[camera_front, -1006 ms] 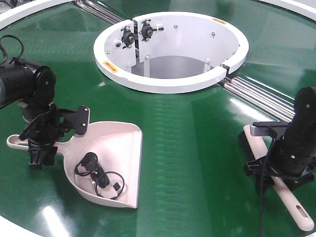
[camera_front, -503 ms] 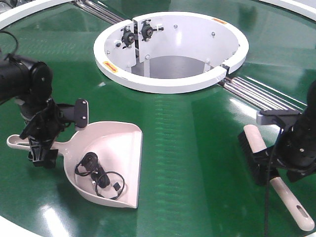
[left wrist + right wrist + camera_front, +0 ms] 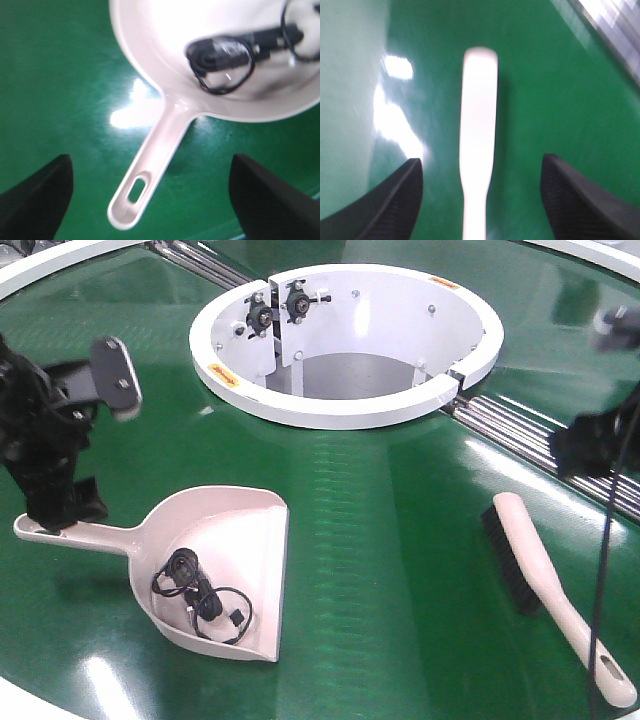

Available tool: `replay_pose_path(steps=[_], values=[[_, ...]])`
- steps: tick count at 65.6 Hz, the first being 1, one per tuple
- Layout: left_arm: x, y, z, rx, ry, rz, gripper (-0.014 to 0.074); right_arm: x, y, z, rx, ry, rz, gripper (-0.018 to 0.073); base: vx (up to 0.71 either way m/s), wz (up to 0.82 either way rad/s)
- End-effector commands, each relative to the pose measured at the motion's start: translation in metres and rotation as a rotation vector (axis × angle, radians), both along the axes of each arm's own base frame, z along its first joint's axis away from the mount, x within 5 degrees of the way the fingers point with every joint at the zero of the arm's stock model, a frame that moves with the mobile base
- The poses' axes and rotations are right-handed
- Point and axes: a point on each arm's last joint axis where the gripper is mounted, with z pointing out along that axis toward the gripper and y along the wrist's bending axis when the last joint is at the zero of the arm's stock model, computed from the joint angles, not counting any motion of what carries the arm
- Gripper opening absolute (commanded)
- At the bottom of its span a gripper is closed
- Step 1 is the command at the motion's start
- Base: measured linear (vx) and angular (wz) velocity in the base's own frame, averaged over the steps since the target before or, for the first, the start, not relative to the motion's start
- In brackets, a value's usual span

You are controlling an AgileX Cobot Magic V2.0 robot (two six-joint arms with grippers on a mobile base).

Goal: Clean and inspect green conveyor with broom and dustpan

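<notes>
The pink-beige dustpan (image 3: 225,540) lies on the green conveyor (image 3: 380,520) at the front left, with a black cable bundle (image 3: 200,595) in it. My left gripper (image 3: 65,508) is open and raised well above the slotted end of the dustpan's handle. In the left wrist view the handle (image 3: 150,170) lies below the wide-open jaws of the left gripper (image 3: 150,160), untouched. The broom (image 3: 545,585) lies on the belt at the front right. My right gripper (image 3: 595,445) is open, raised above and behind it. In the right wrist view the broom (image 3: 479,120) lies below the right gripper (image 3: 481,160).
The white ring-shaped hub (image 3: 345,410) stands at the back centre, with metal rollers (image 3: 530,440) running from it to the right. A white rim (image 3: 40,265) curves along the far left. The belt's front edge is near the dustpan and the broom's handle end.
Both grippers have let go and lifted. The left one rose off the dustpan handle. The right one rose up and right off the broom. Dustpan and broom stay on the belt.
</notes>
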Motion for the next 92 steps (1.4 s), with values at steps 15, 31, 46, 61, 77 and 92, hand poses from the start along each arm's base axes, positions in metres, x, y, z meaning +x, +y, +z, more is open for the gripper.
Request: replay_pose_path(steps=[15, 31, 46, 61, 77, 92], values=[[-0.052, 0.005, 0.094, -0.311, -0.419, 0.161, 0.0585, -0.029, -0.001, 0.074, 0.024, -0.391, -0.002, 0.0485, 0.0, 0.0], [-0.098, 0.017, 0.127, -0.558, -0.632, 0.325, 0.0585, -0.079, -0.004, 0.072, 0.035, -0.584, -0.001, 0.0485, 0.0, 0.0], [-0.147, 0.031, 0.093, -0.758, -0.848, 0.384, 0.0585, -0.145, -0.008, 0.049, 0.038, -0.868, 0.002, 0.0484, 0.0, 0.0], [-0.216, 0.049, 0.035, -0.865, -0.984, 0.384, 0.0585, -0.205, -0.011, 0.01, 0.039, -1.019, 0.007, 0.0484, 0.0, 0.0], [-0.244, 0.055, -0.03, -0.836, -0.929, 0.397, 0.0541, -0.241, -0.013, -0.044, 0.023, -1.093, 0.017, 0.0484, 0.0, 0.0], [-0.235, 0.054, -0.07, -0.832, -0.907, 0.419, 0.0461, -0.228, -0.013, -0.092, 0.015, -1.016, 0.018, 0.0484, 0.0, 0.0]])
